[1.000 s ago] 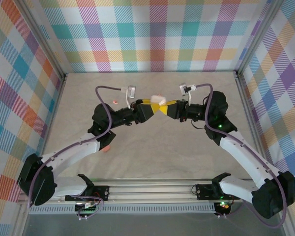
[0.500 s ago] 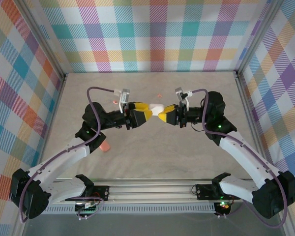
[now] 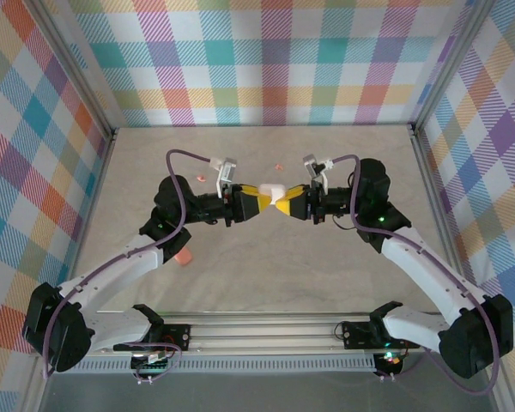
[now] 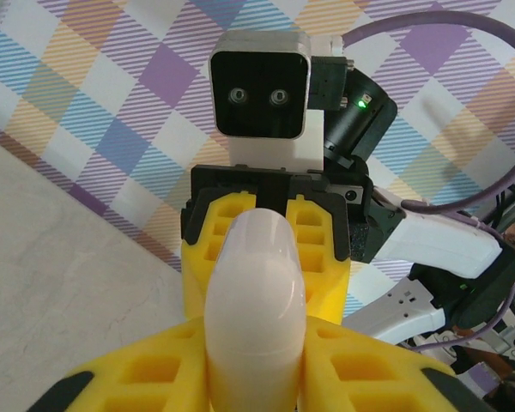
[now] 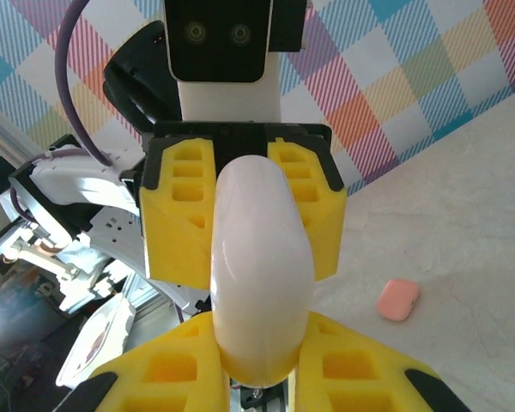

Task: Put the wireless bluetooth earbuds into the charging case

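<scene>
Pastel plaid walls (image 3: 266,60) box in a pale stone-look table (image 3: 326,257), and above its middle the two arms meet nose to nose. Over the last second the meeting point has drifted a little toward the near edge, and the left arm's elbow has swung out and come partway back. The left gripper's hold has tightened. The left gripper (image 3: 259,196) and right gripper (image 3: 283,199) each pinch one end of the smooth white pebble-shaped charging case (image 3: 270,190), their yellow fingers closed narrow against it.

I judge this to be repositioning rather than progress: the white case looks shut, with no open lid showing, so nothing can go in yet.

Two tiny salmon-pink earbuds lie loose on the table beyond the arms, one (image 3: 200,178) near the left wrist and one (image 3: 279,166) just past the grippers. (The white pair I cannot pick out against the pale surface.) A rounded salmon-pink case (image 3: 183,256) sits by the left forearm.

The overhead view gives that layout. The wrist views show the grip instead: from the left, the white case (image 4: 256,300) bridges both sets of fingers. From the right, it (image 5: 262,275) rises from the near fingers, with the pink case (image 5: 397,299) resting on the table behind.
</scene>
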Robot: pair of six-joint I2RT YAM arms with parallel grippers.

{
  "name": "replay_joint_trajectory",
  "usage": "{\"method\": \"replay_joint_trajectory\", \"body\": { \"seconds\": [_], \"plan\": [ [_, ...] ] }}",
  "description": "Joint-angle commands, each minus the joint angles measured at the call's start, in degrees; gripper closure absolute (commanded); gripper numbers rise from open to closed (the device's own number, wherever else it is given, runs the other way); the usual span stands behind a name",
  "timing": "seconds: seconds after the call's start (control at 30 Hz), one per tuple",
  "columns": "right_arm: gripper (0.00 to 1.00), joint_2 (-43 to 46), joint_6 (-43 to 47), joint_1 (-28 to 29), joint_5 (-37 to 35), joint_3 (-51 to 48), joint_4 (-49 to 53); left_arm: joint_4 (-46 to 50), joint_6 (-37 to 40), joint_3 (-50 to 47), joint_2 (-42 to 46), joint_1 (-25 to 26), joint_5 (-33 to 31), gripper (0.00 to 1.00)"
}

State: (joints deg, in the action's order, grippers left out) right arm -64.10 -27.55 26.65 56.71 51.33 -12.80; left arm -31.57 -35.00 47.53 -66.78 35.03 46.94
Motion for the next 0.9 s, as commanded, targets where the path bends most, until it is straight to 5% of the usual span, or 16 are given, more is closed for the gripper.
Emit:
{"method": "replay_joint_trajectory", "body": {
  "seconds": [0.0,0.2,0.3,0.43,0.57,0.7,0.87],
  "plan": [
    [0.86,-0.86,1.84,-0.02,0.72,1.08,0.35,-2.8,0.56,2.29,-0.18,0.14,1.98,0.81],
    [0.51,0.15,4.79,-0.02,-6.14,3.92,9.85,3.45,6.44,0.46,2.84,0.22,-3.23,0.99],
    [0.37,0.18,5.17,0.02,-7.69,7.32,15.33,7.16,12.46,-1.71,5.66,0.55,-7.38,1.0],
    [0.34,-0.59,6.73,0.06,-7.41,10.4,20.8,14.31,23.16,-3.32,9.6,0.9,-10.09,1.0],
    [0.35,0.01,14.8,0.77,-7.94,10.37,24.77,31.63,36.33,-0.5,13.48,0.91,-14.42,1.0],
    [0.34,-0.33,28.81,6.49,-17.31,14.22,35.85,38.78,47.52,-1.68,17.74,0.92,-16.26,1.0],
    [0.31,-4.32,37.13,10.62,-23.78,18.11,41.53,39.05,48.67,-4.96,22.13,0.92,-16.5,1.0]
  ]
}}
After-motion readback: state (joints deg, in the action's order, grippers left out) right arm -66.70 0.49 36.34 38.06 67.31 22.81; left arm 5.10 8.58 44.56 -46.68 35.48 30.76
